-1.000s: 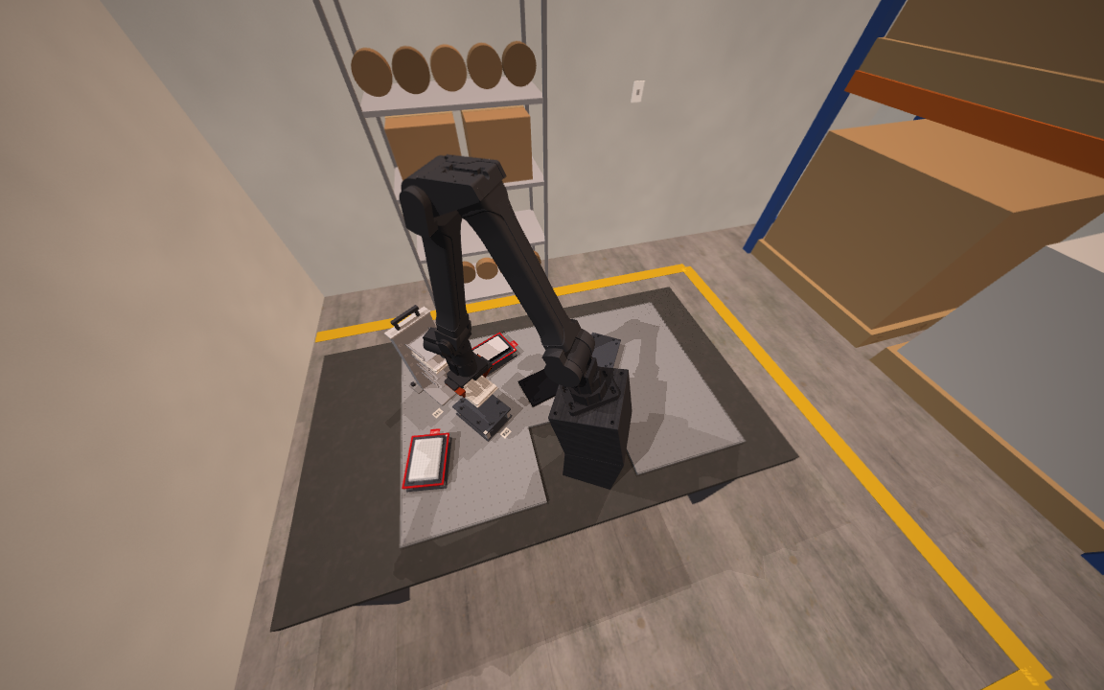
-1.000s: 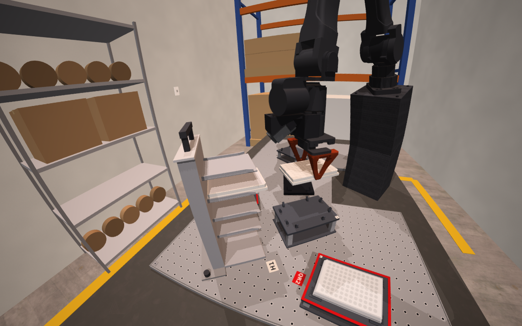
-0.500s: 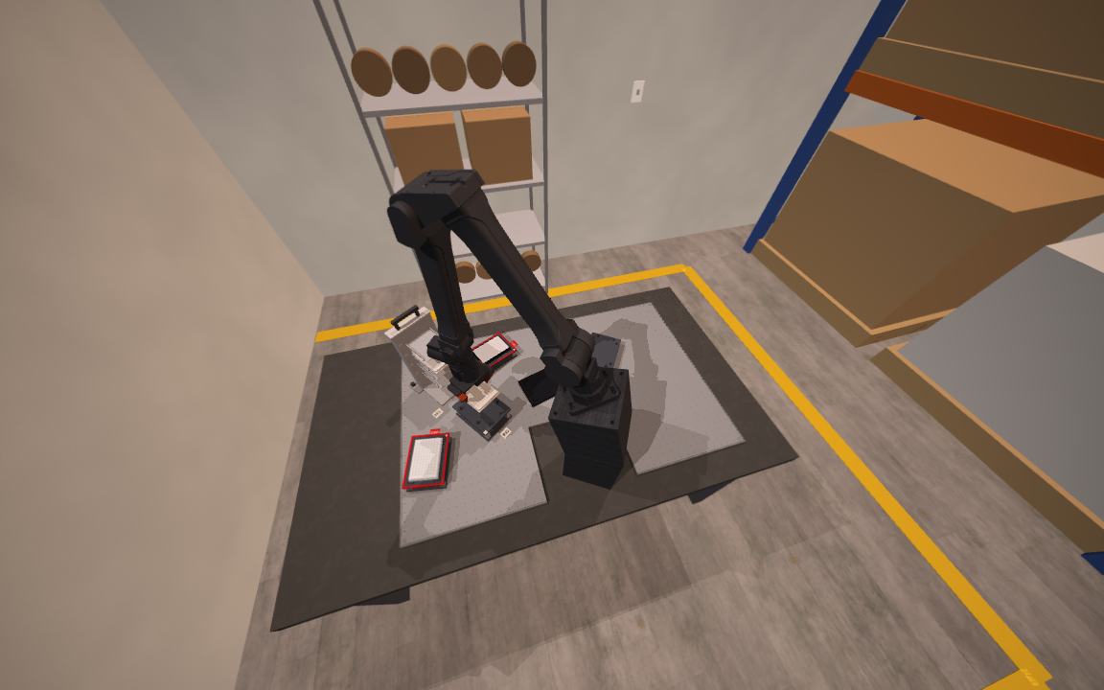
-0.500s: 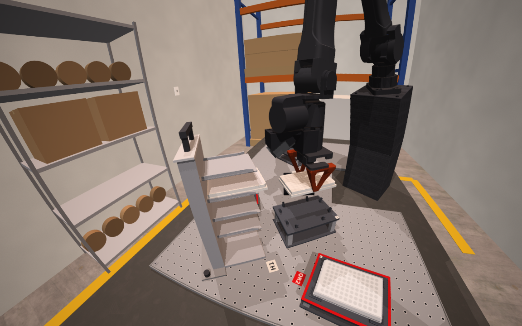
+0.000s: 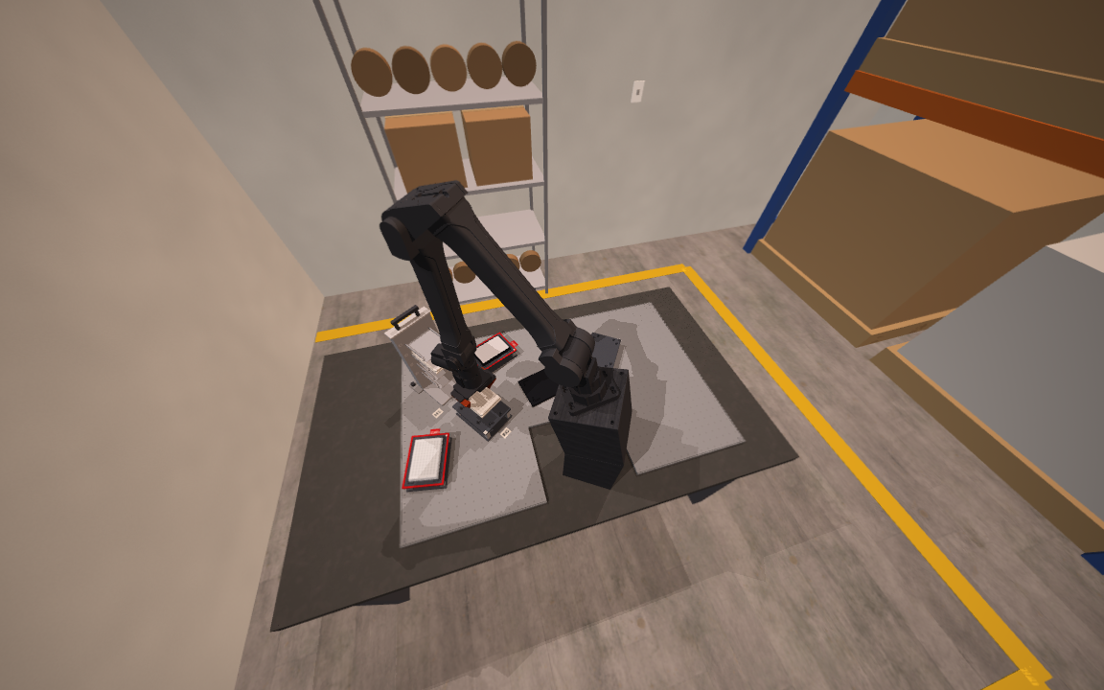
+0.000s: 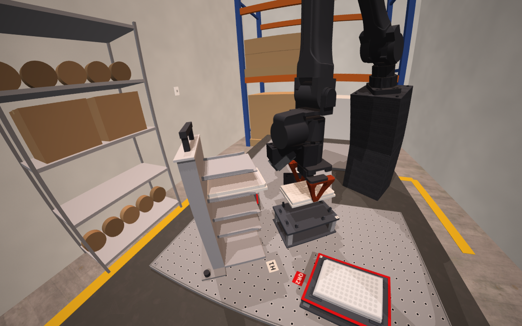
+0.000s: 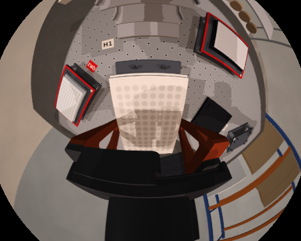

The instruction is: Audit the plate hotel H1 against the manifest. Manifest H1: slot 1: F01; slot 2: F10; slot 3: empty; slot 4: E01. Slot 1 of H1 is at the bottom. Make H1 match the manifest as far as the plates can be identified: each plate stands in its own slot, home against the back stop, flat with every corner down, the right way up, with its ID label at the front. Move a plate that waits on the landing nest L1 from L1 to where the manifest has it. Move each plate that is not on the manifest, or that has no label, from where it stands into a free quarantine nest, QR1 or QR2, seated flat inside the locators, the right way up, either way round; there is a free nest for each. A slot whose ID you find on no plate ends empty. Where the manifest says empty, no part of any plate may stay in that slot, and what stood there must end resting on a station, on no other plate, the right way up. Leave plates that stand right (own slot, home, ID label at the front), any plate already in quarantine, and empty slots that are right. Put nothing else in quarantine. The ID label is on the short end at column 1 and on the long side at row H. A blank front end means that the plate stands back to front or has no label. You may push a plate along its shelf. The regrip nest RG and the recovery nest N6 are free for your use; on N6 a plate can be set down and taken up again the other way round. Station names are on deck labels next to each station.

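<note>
My gripper (image 6: 313,190) is shut on a white well plate (image 6: 303,194), gripping it across its width with the red-brown fingers. The plate hangs flat, a little above a dark grey raised nest (image 6: 305,222) in front of the plate hotel H1 (image 6: 230,202). In the wrist view the plate (image 7: 148,112) reaches forward over that nest (image 7: 146,67). I cannot read a label on it. One white plate (image 6: 236,188) stands on an upper hotel shelf. The lower shelves look bare.
The red-framed QR2 nest (image 6: 348,290) holds a white plate near the deck's front. A second red-framed nest (image 7: 225,45) also holds a plate. A flat black pad (image 7: 211,116) and a small empty nest (image 7: 240,135) lie towards the arm's base (image 6: 376,137).
</note>
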Tool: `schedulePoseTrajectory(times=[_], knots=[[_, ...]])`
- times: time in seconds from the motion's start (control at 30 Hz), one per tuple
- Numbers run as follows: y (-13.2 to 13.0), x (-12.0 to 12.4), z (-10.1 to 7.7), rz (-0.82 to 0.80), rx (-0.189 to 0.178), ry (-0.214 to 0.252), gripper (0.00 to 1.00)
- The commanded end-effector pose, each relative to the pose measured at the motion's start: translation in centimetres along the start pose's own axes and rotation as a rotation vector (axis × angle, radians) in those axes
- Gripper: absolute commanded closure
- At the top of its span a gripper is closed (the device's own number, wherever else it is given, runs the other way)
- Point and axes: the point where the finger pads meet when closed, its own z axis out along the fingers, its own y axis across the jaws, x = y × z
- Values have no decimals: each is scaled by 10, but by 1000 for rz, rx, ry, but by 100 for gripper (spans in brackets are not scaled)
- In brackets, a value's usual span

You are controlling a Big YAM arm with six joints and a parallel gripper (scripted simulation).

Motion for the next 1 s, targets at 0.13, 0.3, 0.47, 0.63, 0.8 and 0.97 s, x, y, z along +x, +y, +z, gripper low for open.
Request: schedulePoseTrajectory(times=[0.13,0.3,0.47,0.63,0.8,0.97], knots=[[3,-6,-4,0,-4,-17,14],[3,-6,-4,0,-4,-17,14],[3,-6,-4,0,-4,-17,14],[4,-6,-4,0,-4,-17,14],[4,-6,-4,0,-4,-17,14],[8,-5,4,0,-6,-16,14]])
